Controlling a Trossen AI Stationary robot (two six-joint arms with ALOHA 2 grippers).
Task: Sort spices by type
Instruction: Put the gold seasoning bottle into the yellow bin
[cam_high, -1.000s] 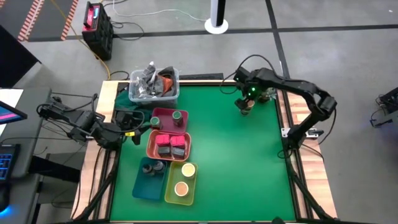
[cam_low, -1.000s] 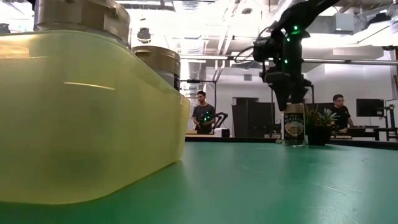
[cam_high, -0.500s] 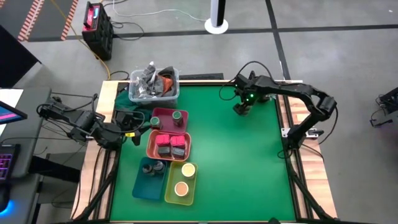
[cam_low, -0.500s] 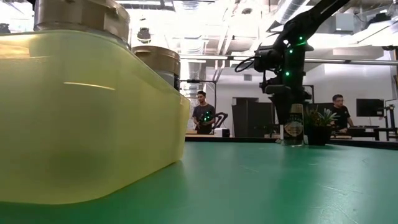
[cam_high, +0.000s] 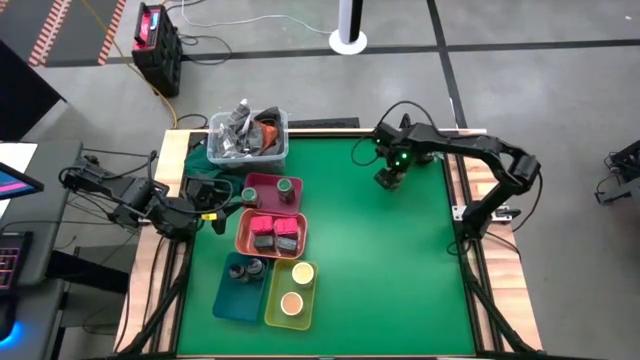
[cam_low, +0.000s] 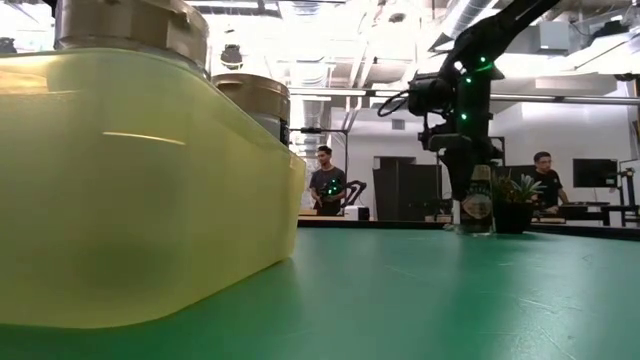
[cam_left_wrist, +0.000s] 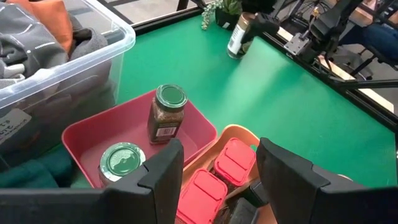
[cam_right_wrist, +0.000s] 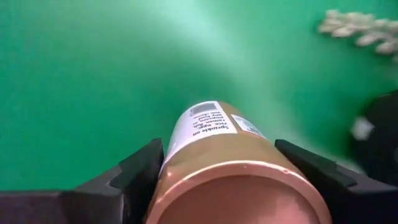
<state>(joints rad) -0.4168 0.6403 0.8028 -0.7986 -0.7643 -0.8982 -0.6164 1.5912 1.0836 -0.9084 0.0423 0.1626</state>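
From the low view, nearest me — yellow-green tray (cam_low: 140, 190) holding tan-topped jars (cam_low: 130, 25). Beyond it the teal tray (cam_high: 240, 285), salmon tray (cam_high: 270, 233) with magenta boxes (cam_high: 274, 231), pink tray (cam_left_wrist: 87, 134) with two green-lidded jars (cam_left_wrist: 168, 112). Left end effector (cam_left_wrist: 217, 177) waits over those trays, fingers parted, holding nothing. Far corner — right end effector (cam_right_wrist: 230, 180) straddles an upright tan-capped jar (cam_right_wrist: 233, 168) by the plant (cam_low: 515, 195); the grip is made.

Clear plastic bin (cam_high: 248, 138) of crumpled cloth, upper left. Four coloured trays (cam_high: 241, 296) stacked diagonally below it. Potted plant (cam_low: 514, 203) at right.
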